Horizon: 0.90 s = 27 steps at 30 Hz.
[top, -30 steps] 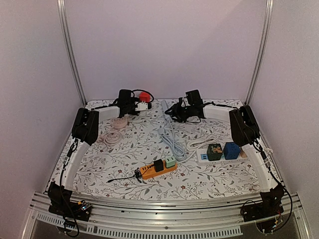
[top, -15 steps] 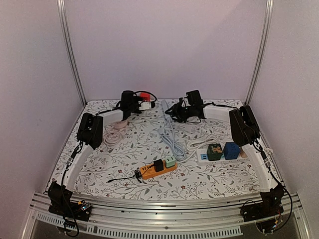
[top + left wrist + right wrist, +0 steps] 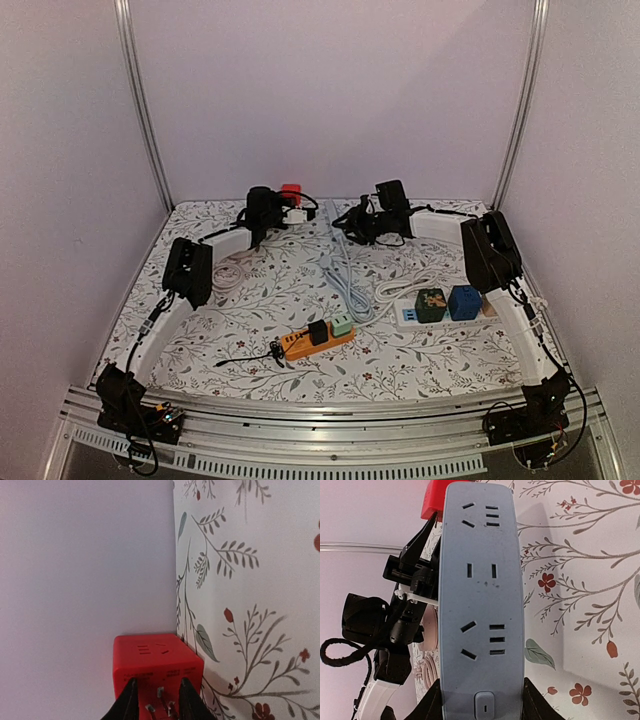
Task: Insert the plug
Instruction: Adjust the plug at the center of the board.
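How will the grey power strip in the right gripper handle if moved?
The grey power strip looks rigid, so it probably won't flex. Held at one end by the right gripper, it may pivot. Its trailing cord could drag.

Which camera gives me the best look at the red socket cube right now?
Left wrist. The red socket cube fills the lower centre, slots showing, right ahead of the left gripper. Top external shows it small against the far wall; right wrist shows only a red corner beyond the power strip.
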Each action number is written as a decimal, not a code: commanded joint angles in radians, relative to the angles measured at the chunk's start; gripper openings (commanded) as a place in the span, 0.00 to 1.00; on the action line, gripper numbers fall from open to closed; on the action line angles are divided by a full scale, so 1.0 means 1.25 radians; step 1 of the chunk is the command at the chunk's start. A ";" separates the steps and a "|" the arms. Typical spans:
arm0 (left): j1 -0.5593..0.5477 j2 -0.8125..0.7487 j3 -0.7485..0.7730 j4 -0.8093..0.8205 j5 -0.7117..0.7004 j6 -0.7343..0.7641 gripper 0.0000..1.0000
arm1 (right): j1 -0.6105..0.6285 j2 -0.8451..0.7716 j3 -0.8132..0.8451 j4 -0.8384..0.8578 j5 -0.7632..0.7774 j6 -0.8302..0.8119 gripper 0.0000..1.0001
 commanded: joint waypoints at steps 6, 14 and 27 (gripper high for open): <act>0.007 0.004 -0.020 0.031 0.002 0.013 0.00 | -0.009 -0.029 -0.020 0.052 -0.024 0.011 0.00; 0.013 -0.124 -0.248 0.136 -0.020 0.008 0.00 | -0.010 -0.043 -0.051 0.074 -0.024 0.017 0.00; 0.002 -0.371 -0.709 0.271 -0.021 0.026 0.00 | -0.009 -0.083 -0.106 0.099 -0.028 0.018 0.00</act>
